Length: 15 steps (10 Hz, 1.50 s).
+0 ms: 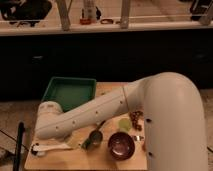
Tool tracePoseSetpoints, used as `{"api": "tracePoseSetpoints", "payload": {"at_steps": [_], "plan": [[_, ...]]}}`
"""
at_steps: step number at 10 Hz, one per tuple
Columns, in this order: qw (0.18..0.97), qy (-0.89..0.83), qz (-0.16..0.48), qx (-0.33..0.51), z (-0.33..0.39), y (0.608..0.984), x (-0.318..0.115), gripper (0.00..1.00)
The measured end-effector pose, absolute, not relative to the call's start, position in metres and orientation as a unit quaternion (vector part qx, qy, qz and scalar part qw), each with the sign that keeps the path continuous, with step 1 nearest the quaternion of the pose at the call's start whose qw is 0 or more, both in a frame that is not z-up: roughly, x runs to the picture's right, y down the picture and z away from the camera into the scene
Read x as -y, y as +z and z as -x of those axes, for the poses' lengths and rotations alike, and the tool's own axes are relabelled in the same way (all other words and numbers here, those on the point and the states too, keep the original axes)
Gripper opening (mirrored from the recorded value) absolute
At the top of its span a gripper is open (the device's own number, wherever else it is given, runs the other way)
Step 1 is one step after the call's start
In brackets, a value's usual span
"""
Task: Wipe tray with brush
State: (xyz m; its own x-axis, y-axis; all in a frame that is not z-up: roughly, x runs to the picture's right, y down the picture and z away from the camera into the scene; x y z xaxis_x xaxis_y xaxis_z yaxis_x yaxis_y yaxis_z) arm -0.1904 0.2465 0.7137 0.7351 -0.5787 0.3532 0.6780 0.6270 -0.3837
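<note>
Over the near left part of the table (65, 161), my arm (85, 115) reaches down from the right. Its wrist end hangs low there and hides the claw underneath. The claw is spread wide, and I see nothing held in it. The brush (50, 147) lies flat on the table by the near left corner, just below that wrist end in my camera view, with its rounded head toward the left edge. The green tray (70, 92) sits at the far left corner, partly behind the arm and apart from the brush. A maroon bowl (121, 145) stands by the near edge, right of the brush.
</note>
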Motion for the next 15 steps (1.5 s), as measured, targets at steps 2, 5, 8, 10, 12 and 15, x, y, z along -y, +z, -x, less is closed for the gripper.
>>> {"api": "tracePoseSetpoints", "payload": {"at_steps": [2,5,8,10,12,15], "plan": [[0.902,-0.327,0.258,0.114,0.196,0.719,-0.264,0.80],[0.903,-0.307,0.262,0.146,0.208,0.729,-0.283,0.80],[0.899,-0.298,0.264,0.183,0.220,0.742,-0.297,0.80],[0.896,-0.290,0.265,0.207,0.224,0.753,-0.306,0.80],[0.895,-0.276,0.268,0.226,0.226,0.767,-0.315,0.66],[0.895,-0.268,0.270,0.233,0.225,0.771,-0.317,0.37]]}}
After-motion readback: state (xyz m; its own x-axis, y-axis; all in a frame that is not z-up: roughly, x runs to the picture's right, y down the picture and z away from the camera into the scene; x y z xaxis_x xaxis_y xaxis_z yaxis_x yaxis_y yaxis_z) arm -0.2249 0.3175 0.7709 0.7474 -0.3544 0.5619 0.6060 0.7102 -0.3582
